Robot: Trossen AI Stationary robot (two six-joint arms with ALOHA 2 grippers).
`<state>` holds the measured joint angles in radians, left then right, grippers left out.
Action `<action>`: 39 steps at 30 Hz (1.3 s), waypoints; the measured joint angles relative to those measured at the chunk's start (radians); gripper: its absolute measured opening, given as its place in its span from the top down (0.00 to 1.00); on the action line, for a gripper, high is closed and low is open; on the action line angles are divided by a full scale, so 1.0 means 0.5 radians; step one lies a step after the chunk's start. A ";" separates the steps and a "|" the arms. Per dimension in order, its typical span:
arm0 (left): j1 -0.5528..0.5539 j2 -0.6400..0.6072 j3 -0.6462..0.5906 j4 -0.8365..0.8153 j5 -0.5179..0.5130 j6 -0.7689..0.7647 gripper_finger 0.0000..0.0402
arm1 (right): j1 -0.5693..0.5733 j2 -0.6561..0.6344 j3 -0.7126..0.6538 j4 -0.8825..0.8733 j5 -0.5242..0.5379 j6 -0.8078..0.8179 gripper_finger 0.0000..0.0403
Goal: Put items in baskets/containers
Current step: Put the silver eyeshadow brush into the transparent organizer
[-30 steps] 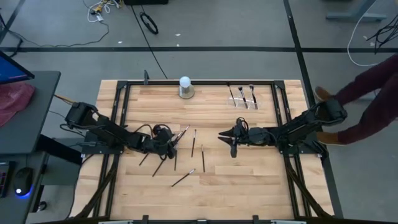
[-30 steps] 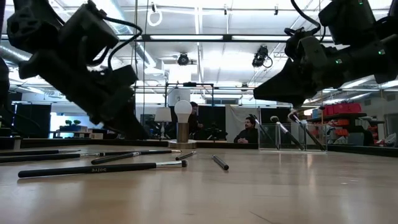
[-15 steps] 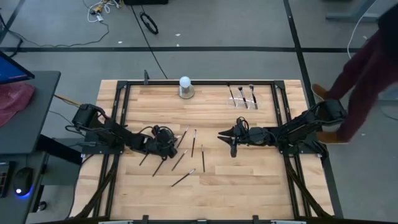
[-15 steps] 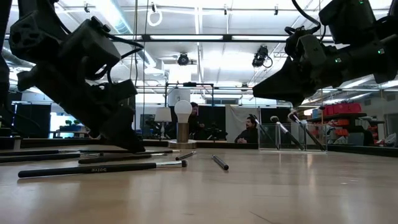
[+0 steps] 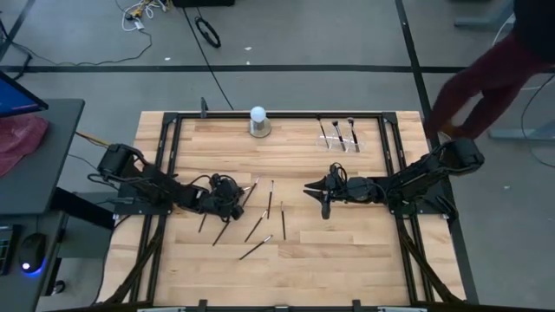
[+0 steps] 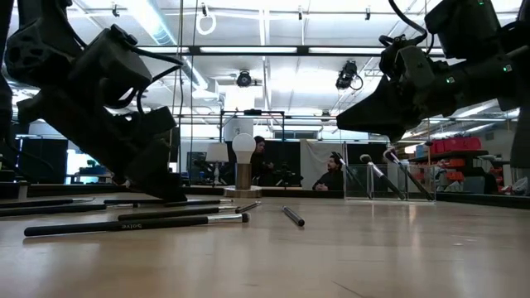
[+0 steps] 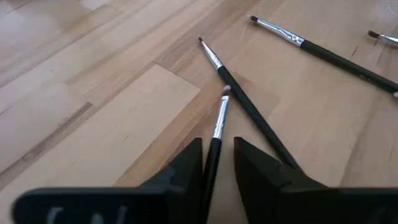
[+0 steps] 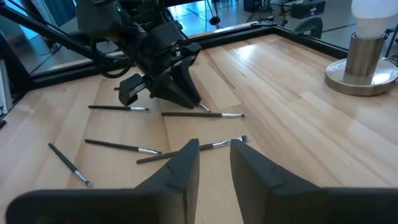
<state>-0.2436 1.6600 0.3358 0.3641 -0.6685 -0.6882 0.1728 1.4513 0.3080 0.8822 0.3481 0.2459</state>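
Jaws of the left gripper [image 7: 217, 144] stand narrowly apart, low over the counter [image 5: 347, 260], astride the handle of one makeup brush [image 7: 217, 118]; a gap shows on one side of it, and a second brush [image 7: 249, 106] crosses just beside it. The right gripper [image 5: 310, 188] hovers near mid-counter, jaws slightly apart with nothing between them. The remaining loose brushes [image 5: 260, 227] lie scattered on the pale wood planks between the two arms. The nearest brush handle [image 6: 124, 224] carries pale lettering, not legible. At the far edge, the clear holder [image 5: 373, 130] contains three brushes [image 5: 338, 134]; a white ball on a grey base [image 5: 257, 121] stands well apart from it. Beyond the counter: ceiling strip lights, a seated person [image 6: 331, 175], and a person in dark-red trousers [image 5: 486, 78] on grey floor.
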 joint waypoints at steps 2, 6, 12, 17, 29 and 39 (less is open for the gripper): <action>0.001 -0.001 -0.028 0.029 0.003 0.006 0.84 | 0.000 0.000 0.000 0.000 0.000 0.000 0.78; 0.013 -0.006 -0.057 0.057 0.027 0.020 0.95 | 0.000 0.000 0.000 0.000 0.000 0.000 0.78; 0.024 -0.021 -0.064 0.084 0.066 0.116 0.95 | 0.002 0.000 0.000 -0.001 -0.003 -0.038 0.78; 0.027 -0.111 -0.073 0.039 0.150 0.207 0.97 | 0.002 -0.024 0.000 -0.004 -0.051 -0.046 0.77; 0.024 -0.388 -0.085 0.189 0.109 0.428 0.97 | 0.002 -0.028 0.001 -0.038 -0.054 -0.047 0.78; 0.024 -0.380 -0.073 0.990 0.389 0.764 0.97 | 0.002 0.164 0.001 0.021 -0.055 -0.053 0.72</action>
<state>-0.2317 1.4700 0.2995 0.8592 -0.4740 -0.3062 0.1738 1.5331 0.3084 0.8928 0.3207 0.2195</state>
